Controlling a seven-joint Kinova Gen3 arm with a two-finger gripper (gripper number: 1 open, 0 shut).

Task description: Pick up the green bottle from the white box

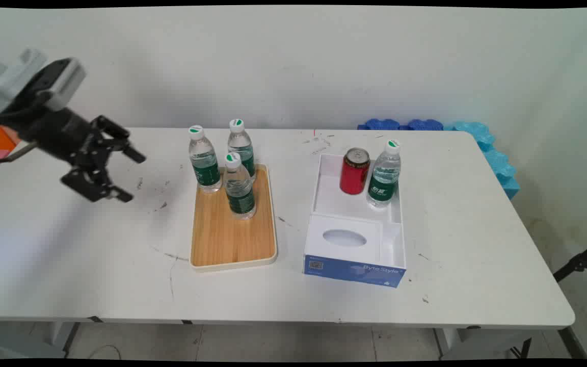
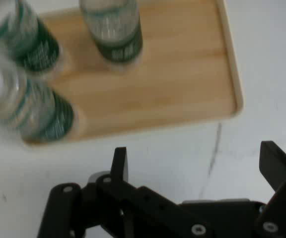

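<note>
While gripper (image 1: pixel 126 173) hangs above table (image 1: pixel 69 255) at far left, fingers spread wide, grasping nothing, nearest things lie to its right in main view: three water bottles (image 1: pixel 204 159) upright on wooden tray (image 1: pixel 232 239), bunched at tray's far end, near half bare. Tray's long axis runs near-to-far. Hand view: tray (image 2: pixel 182 94) straight ahead of fingertips (image 2: pixel 119 159), apart. Farther right, white box (image 1: pixel 354 239) holding red can (image 1: pixel 354 171) and fourth bottle (image 1: pixel 384 174), side by side

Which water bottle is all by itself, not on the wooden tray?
The water bottle standing in the white box, right beside the red can. The other three bottles stand together on the wooden tray.
</note>
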